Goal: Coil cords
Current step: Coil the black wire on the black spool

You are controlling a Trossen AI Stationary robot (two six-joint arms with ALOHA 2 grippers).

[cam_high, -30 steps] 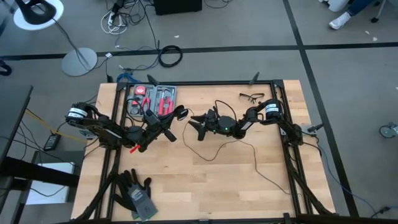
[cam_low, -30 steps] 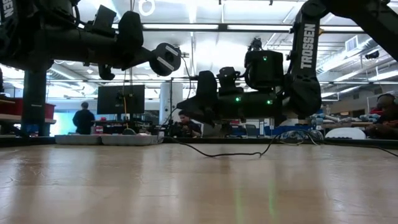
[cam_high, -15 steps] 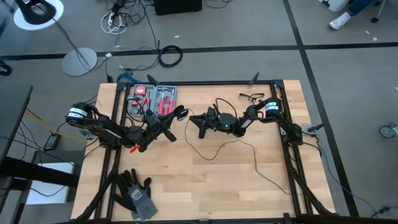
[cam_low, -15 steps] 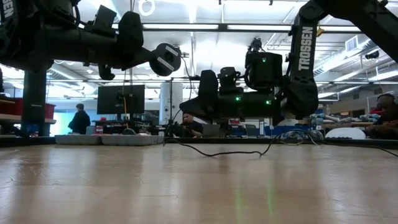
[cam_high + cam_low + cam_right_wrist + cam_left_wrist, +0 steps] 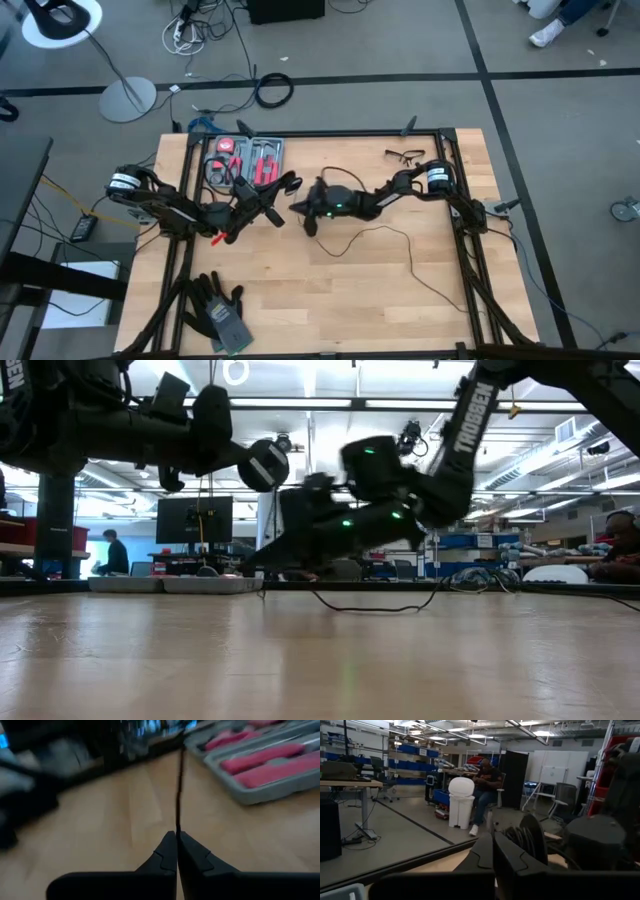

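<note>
The thin black cord (image 5: 385, 230) lies slack across the middle of the wooden table (image 5: 340, 300) and trails toward the near right; the low view shows it as a shallow sag (image 5: 370, 607). My right gripper (image 5: 302, 212) reaches toward the table's left, tipped slightly down, and is shut on the cord (image 5: 178, 795). My left gripper (image 5: 285, 188) hangs above the table just left of it, fingers shut (image 5: 493, 851). Dark loops (image 5: 524, 837) show just beyond those fingers. No puck shows. My right gripper pinches the cord (image 5: 177, 831) between its two fingertips, one strand only. The fingers come nearly level from the table's right and lie along the cord. From them the cord runs on straight and taut toward the tool tray. Whether my left gripper touches the cord, I cannot tell.
A grey tray of red-handled tools (image 5: 250, 157) sits at the far left, safety glasses (image 5: 405, 155) at the far right, black gloves (image 5: 220, 310) at the near left. Black frame rails (image 5: 462, 230) run along the table's sides. A person (image 5: 482, 795) sits in the room beyond.
My right gripper has moved toward the table's left, closer to the left gripper. It has tipped downward and gone from wide open to shut, taking hold of the cord. The slack cord on the table has hardly shifted.
</note>
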